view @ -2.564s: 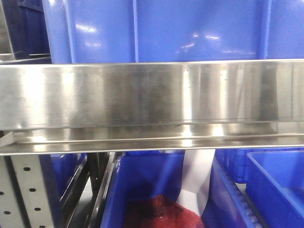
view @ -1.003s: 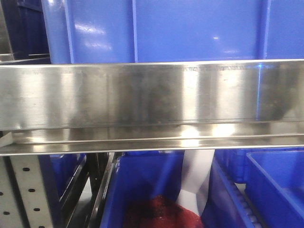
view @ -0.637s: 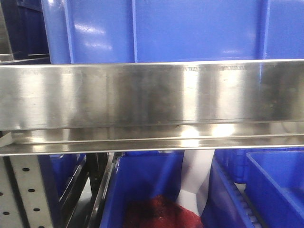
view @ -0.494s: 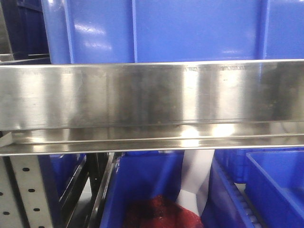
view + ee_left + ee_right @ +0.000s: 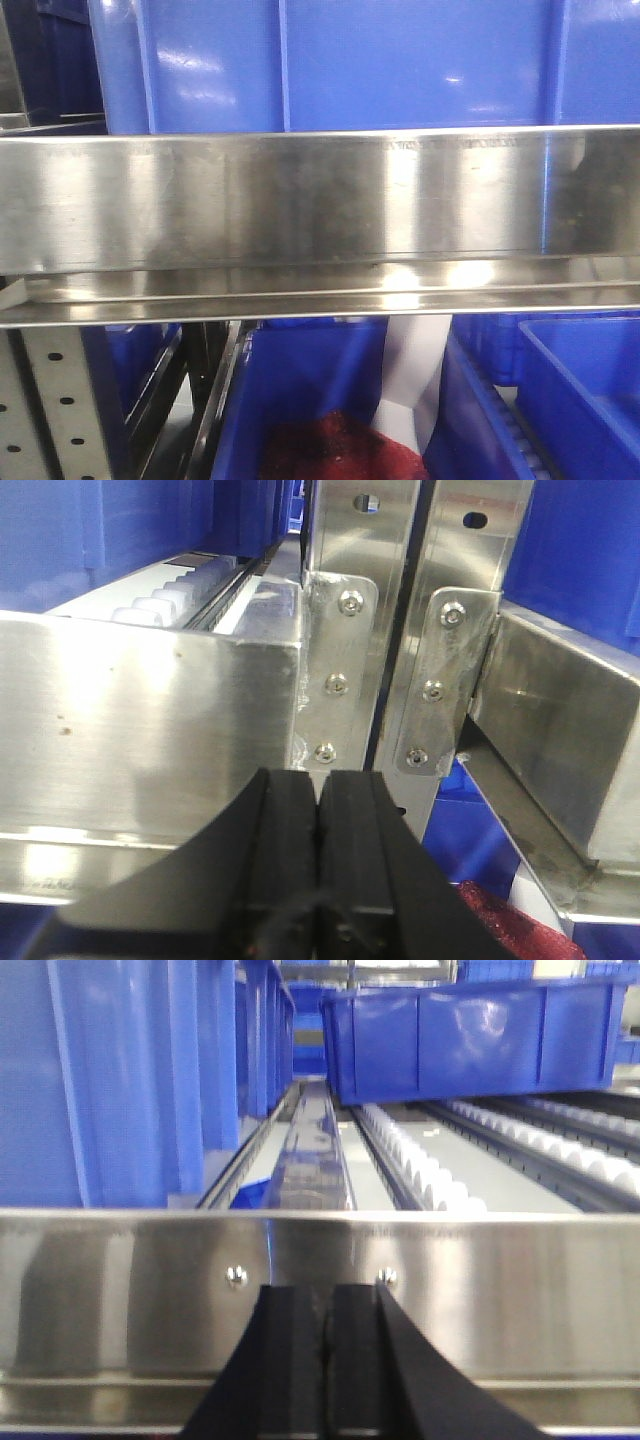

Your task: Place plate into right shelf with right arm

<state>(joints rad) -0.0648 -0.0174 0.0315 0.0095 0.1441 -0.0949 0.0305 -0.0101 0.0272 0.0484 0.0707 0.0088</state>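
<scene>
The plate is out of view in every frame. The right shelf's broad brushed-steel front rail (image 5: 320,200) fills the front view, and neither gripper shows there. In the right wrist view my right gripper (image 5: 323,1290) is shut with nothing between its black fingers (image 5: 290,1350). It sits just in front of the shelf rail (image 5: 130,1290) and looks over it onto the roller tracks (image 5: 430,1170). In the left wrist view my left gripper (image 5: 318,775) is also shut and empty, close to the bolted steel uprights (image 5: 345,640) where two rack rails (image 5: 150,730) meet.
A large blue bin (image 5: 400,60) stands on the shelf above the rail. Lower blue bins (image 5: 580,390) sit below, one holding a red mesh bundle (image 5: 330,450). A perforated grey upright (image 5: 50,410) is at lower left. Blue bins (image 5: 470,1040) stand on the rollers.
Only the bright reflections on the steel rail shift slightly. The rail, the bins and the red bundle stay where they were.
</scene>
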